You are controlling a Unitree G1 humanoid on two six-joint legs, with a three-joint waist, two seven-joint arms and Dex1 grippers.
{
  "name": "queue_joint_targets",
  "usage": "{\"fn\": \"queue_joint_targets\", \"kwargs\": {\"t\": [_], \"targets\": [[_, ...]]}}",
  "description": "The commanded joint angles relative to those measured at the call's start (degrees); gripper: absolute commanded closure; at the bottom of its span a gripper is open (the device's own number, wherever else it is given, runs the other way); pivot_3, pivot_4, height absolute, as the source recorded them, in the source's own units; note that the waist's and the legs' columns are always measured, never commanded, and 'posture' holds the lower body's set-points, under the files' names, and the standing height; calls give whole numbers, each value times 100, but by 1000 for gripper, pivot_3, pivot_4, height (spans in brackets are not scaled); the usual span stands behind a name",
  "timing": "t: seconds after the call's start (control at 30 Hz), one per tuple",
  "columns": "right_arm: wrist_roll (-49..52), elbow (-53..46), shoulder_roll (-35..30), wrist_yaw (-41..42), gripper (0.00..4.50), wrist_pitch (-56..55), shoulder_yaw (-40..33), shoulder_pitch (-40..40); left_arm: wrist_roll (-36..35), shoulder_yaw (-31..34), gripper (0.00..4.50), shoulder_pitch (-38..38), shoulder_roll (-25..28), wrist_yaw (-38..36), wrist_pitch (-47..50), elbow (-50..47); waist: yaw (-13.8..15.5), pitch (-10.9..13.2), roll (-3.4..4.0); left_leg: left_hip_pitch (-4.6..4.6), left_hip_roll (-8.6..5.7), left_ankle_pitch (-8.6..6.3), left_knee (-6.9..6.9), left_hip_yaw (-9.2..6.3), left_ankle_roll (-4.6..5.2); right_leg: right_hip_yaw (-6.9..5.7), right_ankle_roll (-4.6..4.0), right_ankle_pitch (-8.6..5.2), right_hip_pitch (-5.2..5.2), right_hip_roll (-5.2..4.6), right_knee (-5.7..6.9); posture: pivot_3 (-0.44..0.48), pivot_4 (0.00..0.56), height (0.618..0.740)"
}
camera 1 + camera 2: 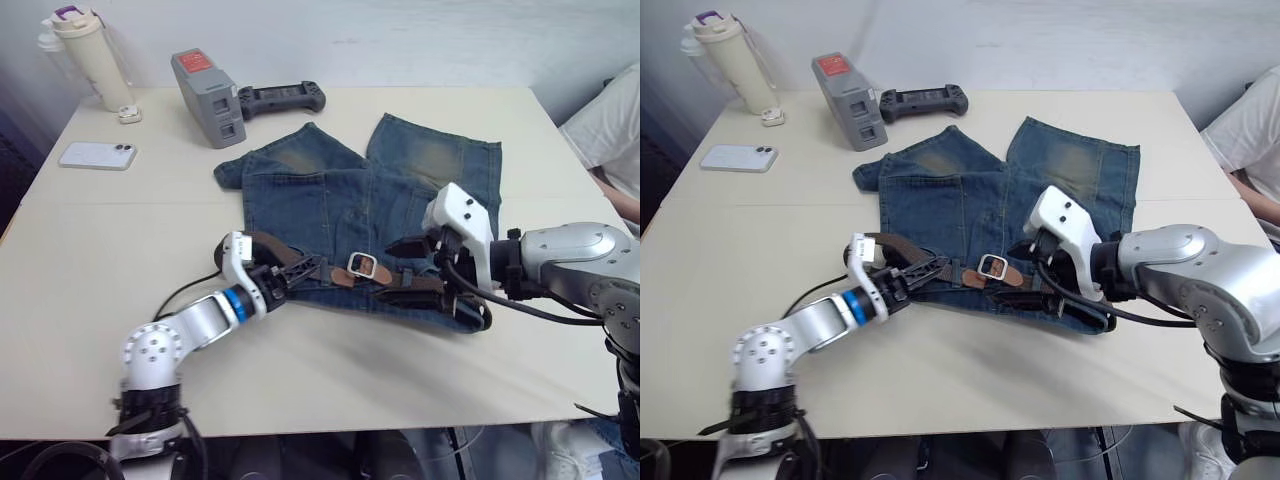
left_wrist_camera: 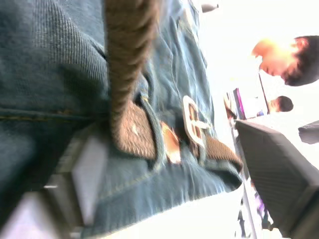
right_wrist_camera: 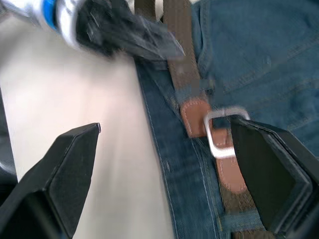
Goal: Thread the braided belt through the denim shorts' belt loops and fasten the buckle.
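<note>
Left gripper (image 1: 300, 272) opening by belt (image 1: 290, 262) at near waistband of shorts (image 1: 340, 200), with right gripper (image 1: 425, 268) released just right of buckle (image 1: 362, 265), seemingly poised to fasten.

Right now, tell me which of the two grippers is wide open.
The right gripper: its fingers stand far apart beside the buckle. The left gripper is still opening at the braided belt.

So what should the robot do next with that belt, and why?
Probably draw the slack out: the left tool could pull the braided belt sideways, since it loops up loosely off the denim shorts there. The buckle already sits over the tan leather at the waistband, and the right tool hangs open around it, holding nothing.
</note>
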Motion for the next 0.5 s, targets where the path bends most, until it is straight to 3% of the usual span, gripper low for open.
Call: {"fn": "queue_joint_targets", "kwargs": {"t": [0.03,0.2,0.37,0.43,0.5], "targets": [[-388,-167,-175,195,0,-458,207,10,-642,153,23,174,692,-216,338,-503,-18,0,0,-1,1,1,0,3,-1,3,0,0,-5,1,1,0,150,740],[-1360,-51,-235,452,0,-1307,948,-22,130,92,23,308,2298,-1942,590,-1020,-11,2,-4,-4,1,1,-2,27,-1,27,-2,-1,-30,1,-3,0,150,740],[-2500,184,26,560,0,-2206,1826,-154,1331,-217,23,85,3424,-3568,87,-1133,-8,2,-3,-8,1,2,-13,62,-5,61,-3,-2,-69,4,2,0,150,740],[-3025,392,190,521,961,-2543,2172,-266,2077,-474,0,-34,3767,-4218,-426,-1144,-8,2,-4,-8,3,3,-12,71,-6,68,-3,-2,-77,5,4,0,150,740],[-3431,549,283,545,1890,-2806,2400,-324,2390,-611,0,-123,3894,-4589,-604,-1069,-10,2,-4,-7,3,2,-13,80,-7,75,-3,-1,-81,6,4,0,150,740]]}}
